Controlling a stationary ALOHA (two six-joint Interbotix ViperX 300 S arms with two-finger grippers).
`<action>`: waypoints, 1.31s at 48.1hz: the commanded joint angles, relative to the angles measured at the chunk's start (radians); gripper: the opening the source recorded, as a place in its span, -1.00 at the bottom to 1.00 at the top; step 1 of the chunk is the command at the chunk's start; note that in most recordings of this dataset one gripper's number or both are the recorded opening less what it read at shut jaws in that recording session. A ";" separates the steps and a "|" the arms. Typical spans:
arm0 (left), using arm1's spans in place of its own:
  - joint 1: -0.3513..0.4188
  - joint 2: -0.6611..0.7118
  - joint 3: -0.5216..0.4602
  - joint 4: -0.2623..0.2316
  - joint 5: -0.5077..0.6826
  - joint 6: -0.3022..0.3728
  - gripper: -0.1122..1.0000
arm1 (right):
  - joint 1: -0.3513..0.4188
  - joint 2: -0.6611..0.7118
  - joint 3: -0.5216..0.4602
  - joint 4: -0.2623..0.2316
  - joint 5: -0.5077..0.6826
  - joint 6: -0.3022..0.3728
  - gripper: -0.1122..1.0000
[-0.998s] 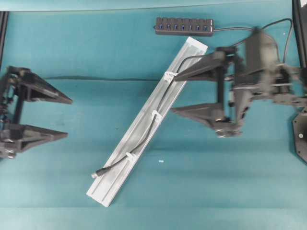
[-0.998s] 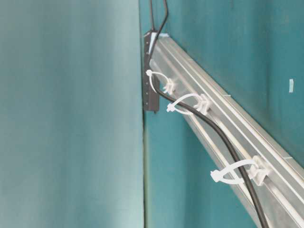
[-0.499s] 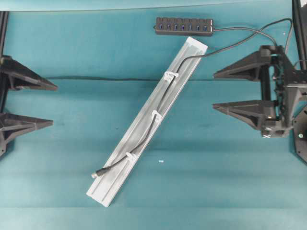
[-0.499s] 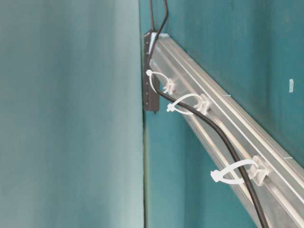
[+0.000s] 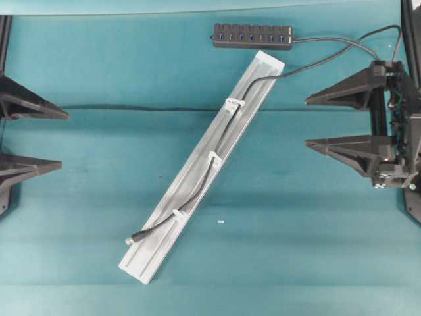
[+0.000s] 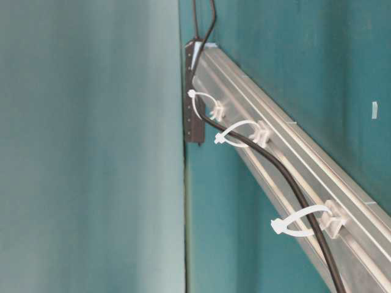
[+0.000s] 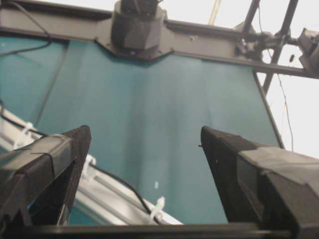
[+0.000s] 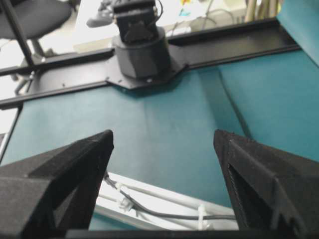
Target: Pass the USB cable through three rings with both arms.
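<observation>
Where the long silver aluminium rail (image 5: pixel 200 174) lies slantwise across the teal worktop (image 5: pixel 316 237), the thin dark grey USB cable (image 5: pixel 217 150) runs along its channel and passes under all three small white translucent plastic rings: the upper one (image 5: pixel 233 104), the middle one (image 5: pixel 214 158) and the lower one (image 5: pixel 178 214). Its small dark plug (image 5: pixel 139 235) lies on the rail just past the lower ring, near the rail's lower left end. From the rail's upper end the cord curves off to the right and then back to the black bar-shaped multi-port hub with blue sockets (image 5: pixel 252 35), which lies on the worktop just beyond that end. A tiny white scrap (image 5: pixel 221 222) lies on the cloth just to the right of the rail.

At the left edge of the overhead view the left black lattice pincer (image 5: pixel 56 139) stands wide open and holds nothing, well apart from the rail. At the right edge the right black lattice pincer (image 5: pixel 308 121) is likewise spread wide and empty, also well apart from the rail. In the table-level view the cable (image 6: pixel 287 177) threads through the three white loops in a row.
</observation>
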 commanded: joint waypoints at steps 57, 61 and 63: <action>-0.005 -0.066 -0.035 0.005 -0.041 0.057 0.94 | -0.011 -0.163 0.046 0.002 0.067 0.011 0.77; -0.005 -0.063 -0.034 0.005 -0.041 0.055 0.94 | -0.015 -0.172 0.048 0.002 0.080 0.011 0.77; -0.005 -0.063 -0.034 0.005 -0.043 0.055 0.94 | -0.017 -0.176 0.048 0.002 0.089 0.011 0.77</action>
